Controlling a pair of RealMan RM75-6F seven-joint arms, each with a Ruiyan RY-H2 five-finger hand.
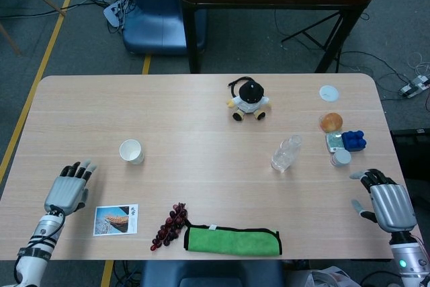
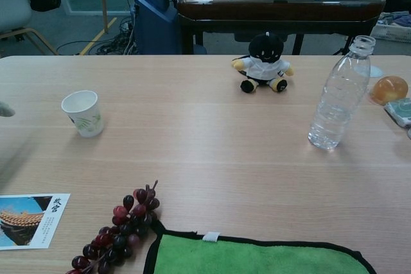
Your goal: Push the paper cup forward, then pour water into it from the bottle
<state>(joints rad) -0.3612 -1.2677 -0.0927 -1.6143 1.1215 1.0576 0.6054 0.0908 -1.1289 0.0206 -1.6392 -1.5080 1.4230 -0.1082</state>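
Observation:
A white paper cup [image 1: 132, 151] [image 2: 83, 113] stands upright on the left half of the table. The clear, uncapped water bottle [image 1: 286, 153] [image 2: 339, 96] stands upright right of centre. My left hand [image 1: 69, 189] hovers over the table's near left part, below and left of the cup, fingers stretched out and empty; only a fingertip [image 2: 5, 110] shows at the left edge of the chest view. My right hand [image 1: 385, 203] sits at the near right edge, well right of the bottle, fingers apart and holding nothing.
A plush toy [image 1: 249, 99] sits at the back centre. A postcard [image 1: 115, 220], dark grapes [image 1: 170, 225] and a green cloth [image 1: 232, 240] lie along the near edge. A bread bun [image 1: 330, 122], blue item [image 1: 353, 140], small lids and a box crowd the right side.

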